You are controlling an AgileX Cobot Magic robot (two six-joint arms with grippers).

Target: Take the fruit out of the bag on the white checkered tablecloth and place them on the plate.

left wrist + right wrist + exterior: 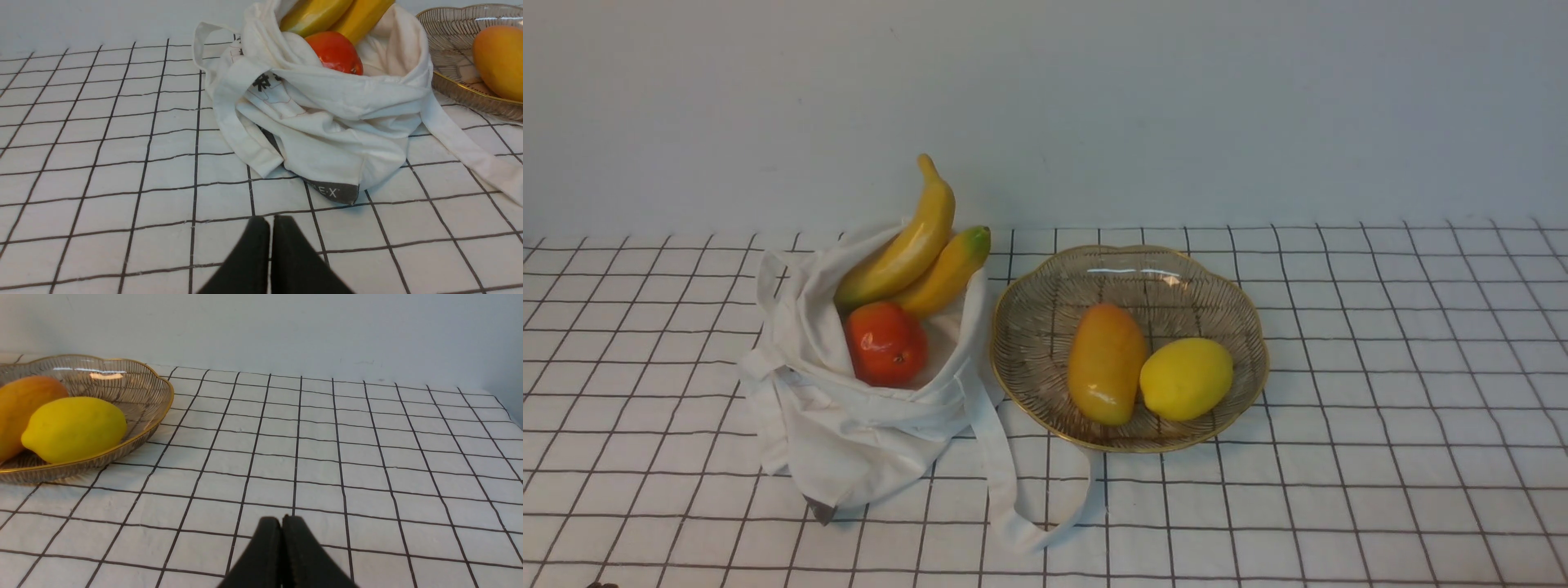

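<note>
A white cloth bag (pixel 849 425) sits open on the checkered tablecloth (pixel 1380 457), left of centre. Two yellow bananas (pixel 907 249) and a round red-orange fruit (pixel 885 343) poke out of it. To its right stands the gold-rimmed glass plate (pixel 1029 310), holding a mango (pixel 1104 363) and a lemon (pixel 1185 378). My left gripper (pixel 271 222) is shut and empty, low over the cloth short of the bag (pixel 327 122). My right gripper (pixel 281 522) is also shut and empty, over bare cloth to the right of the plate (pixel 163 392). Neither arm shows in the front view.
The bag's long strap (pixel 1005 482) loops across the cloth in front of the plate. A plain pale wall (pixel 1176 106) closes off the far side of the table.
</note>
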